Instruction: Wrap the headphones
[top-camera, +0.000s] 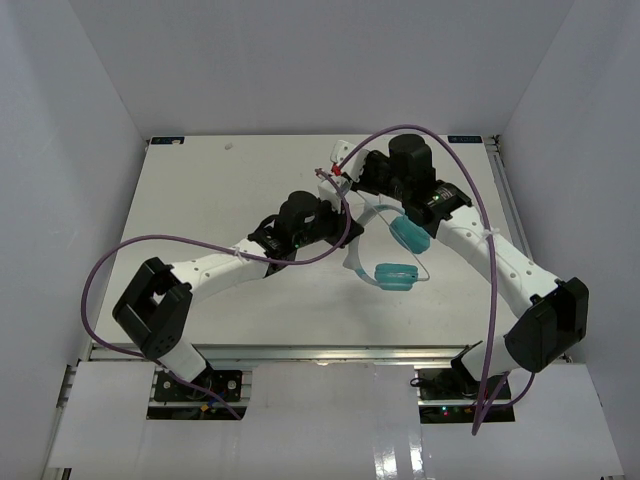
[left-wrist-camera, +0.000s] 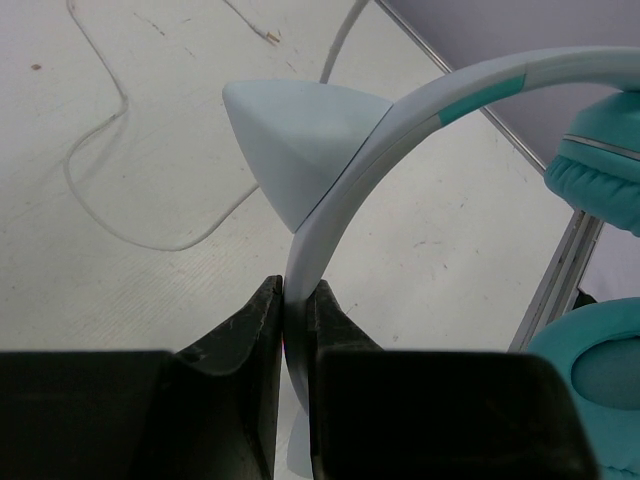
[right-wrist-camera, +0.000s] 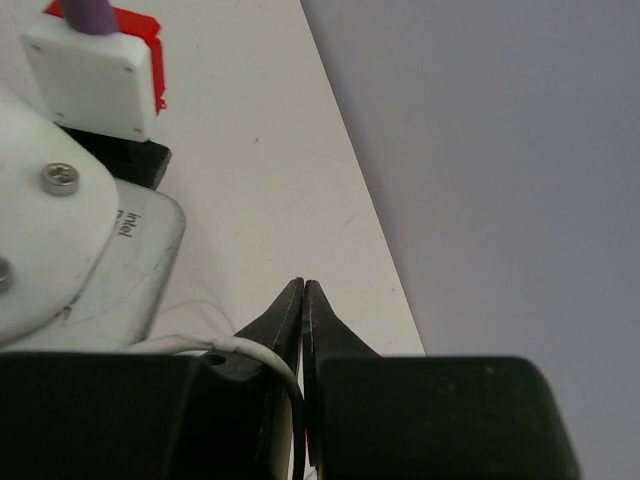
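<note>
Left gripper (left-wrist-camera: 295, 300) is clamped on the headband (left-wrist-camera: 420, 100) of the headphones (top-camera: 397, 275), held over the middle of the desk (top-camera: 220, 190); right gripper (right-wrist-camera: 303, 290) is closed, seemingly pinching the thin cord (right-wrist-camera: 250, 347). Risk: cord slips that light pinch or snags an arm, or the band twists out. Desk is white and scuffed, with pale walls (top-camera: 300, 60) close around.

Headphones (top-camera: 397, 275) right of left pincer (left-wrist-camera: 293, 305), cord (left-wrist-camera: 100, 130) up in the air

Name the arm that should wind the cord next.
Right. The right gripper is shut with the cord running between its fingers, so it can probably wind it. The left gripper is clamped on the headband and likely serves best as the anchor.
</note>
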